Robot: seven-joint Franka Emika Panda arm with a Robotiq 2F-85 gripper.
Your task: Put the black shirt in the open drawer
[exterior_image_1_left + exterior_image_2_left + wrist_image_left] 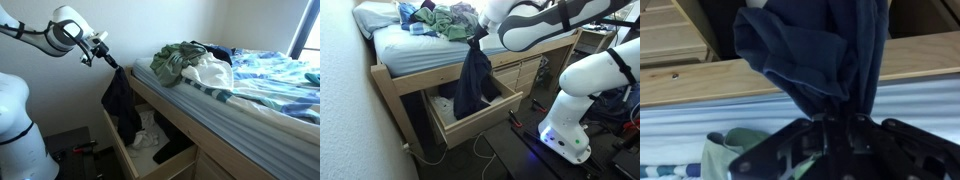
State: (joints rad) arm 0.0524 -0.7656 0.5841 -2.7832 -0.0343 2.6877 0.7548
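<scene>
The black shirt [122,102] hangs bunched from my gripper [112,63], which is shut on its top. It dangles beside the bed edge, its lower end reaching into the open wooden drawer [125,160]. In an exterior view the shirt [473,78] hangs from the gripper [476,40] over the drawer [480,117]. In the wrist view the shirt [815,55] fills the middle, pinched between the fingers [830,122].
The bed [230,95] carries a striped sheet and a pile of clothes [190,62]. White cloth [150,130] lies inside the drawer. A closed drawer [525,72] is beside the open one. The robot base [570,120] stands on a black platform.
</scene>
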